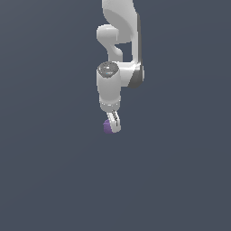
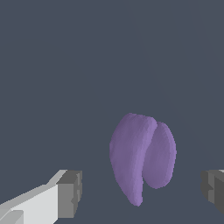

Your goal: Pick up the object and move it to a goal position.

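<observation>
Purple block (image 2: 142, 157), matte, rounded, two-lobed, sits between the spread pincer (image 2: 142, 192) fingers (image 2: 70, 192), untouched by either; in the exterior view it is half hidden at the pincer tip, contact with the surface unclear.

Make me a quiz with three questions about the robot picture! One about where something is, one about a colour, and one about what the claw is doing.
1. Where is the block?
A. between the claw's fingers
B. far off by the picture's edge
C. on top of the arm

2. What colour is the block?
A. green
B. purple
C. orange

3. How is the claw standing?
A. squeezed tight on the block
B. open, with gaps either side
C. out of sight

Answers:
1. A, the wrist view shows it between both fingers.
2. B, it looks purple in both views.
3. B, the wrist view shows gaps between block and fingers.
</observation>
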Robot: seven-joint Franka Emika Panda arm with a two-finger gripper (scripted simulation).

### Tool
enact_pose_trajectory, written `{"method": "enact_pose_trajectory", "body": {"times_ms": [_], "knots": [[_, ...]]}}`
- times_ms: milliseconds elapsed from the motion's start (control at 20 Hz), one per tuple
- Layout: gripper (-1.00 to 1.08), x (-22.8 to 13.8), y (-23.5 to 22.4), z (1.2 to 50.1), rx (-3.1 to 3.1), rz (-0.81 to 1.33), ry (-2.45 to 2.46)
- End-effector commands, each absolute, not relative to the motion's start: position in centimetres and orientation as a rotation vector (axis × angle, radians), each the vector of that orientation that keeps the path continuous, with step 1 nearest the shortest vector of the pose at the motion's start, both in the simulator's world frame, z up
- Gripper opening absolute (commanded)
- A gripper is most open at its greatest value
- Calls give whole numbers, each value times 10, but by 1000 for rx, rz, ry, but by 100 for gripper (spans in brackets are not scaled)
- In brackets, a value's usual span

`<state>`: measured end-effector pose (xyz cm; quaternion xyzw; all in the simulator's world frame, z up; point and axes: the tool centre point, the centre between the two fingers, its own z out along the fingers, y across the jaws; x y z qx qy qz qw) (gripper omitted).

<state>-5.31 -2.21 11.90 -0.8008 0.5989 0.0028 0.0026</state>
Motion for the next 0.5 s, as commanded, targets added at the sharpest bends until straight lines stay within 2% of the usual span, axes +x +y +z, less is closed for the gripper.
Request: {"method": "enact_pose_trajectory", "body": {"times_ms": [0,450], "knots": [[100,-55,-23,117,-2460,6,1948],[100,-60,-24,113,-2345,1,2090]]}}
